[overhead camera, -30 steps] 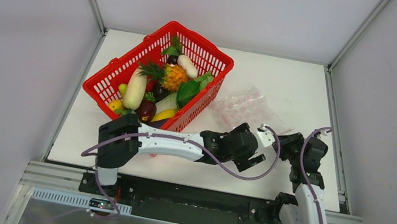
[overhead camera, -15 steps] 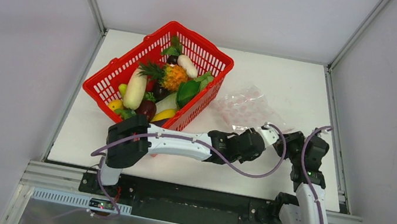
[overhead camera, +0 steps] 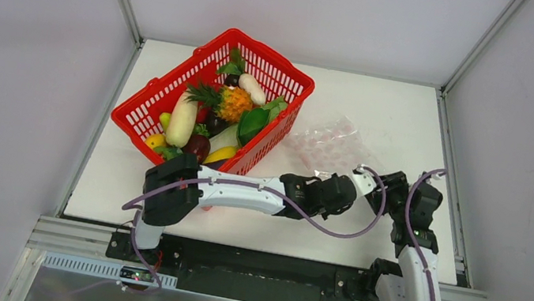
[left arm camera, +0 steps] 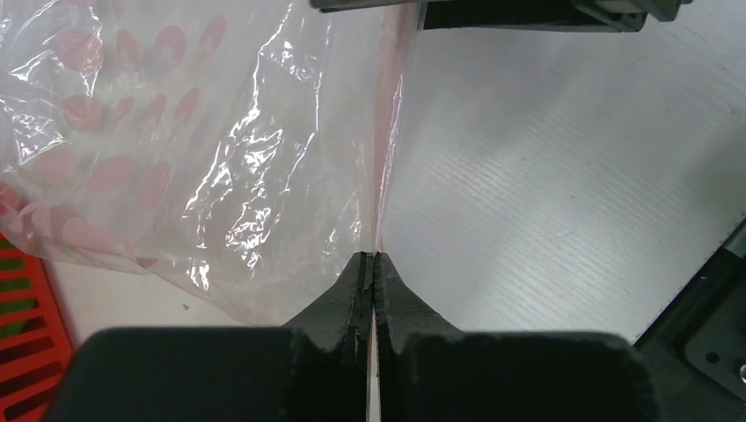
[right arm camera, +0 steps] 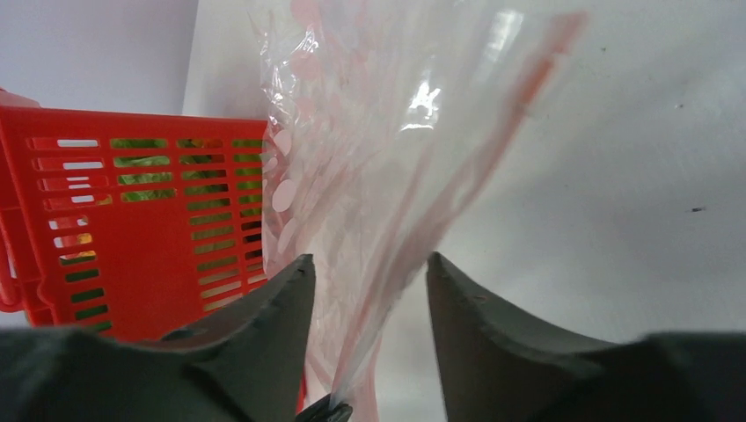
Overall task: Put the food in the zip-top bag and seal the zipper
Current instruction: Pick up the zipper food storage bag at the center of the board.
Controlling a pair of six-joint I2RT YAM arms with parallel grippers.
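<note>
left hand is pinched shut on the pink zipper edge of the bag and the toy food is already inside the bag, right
Only the food part is wrong. The left hand is pinched shut on the zipper of the zip-top bag, but the food lies in the red basket, not in the bag. The top external view shows it.

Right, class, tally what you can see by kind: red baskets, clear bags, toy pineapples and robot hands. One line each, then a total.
red basket: 1
clear bag: 1
toy pineapple: 1
robot hands: 2, the left hand and the right hand
Total: 5
</note>
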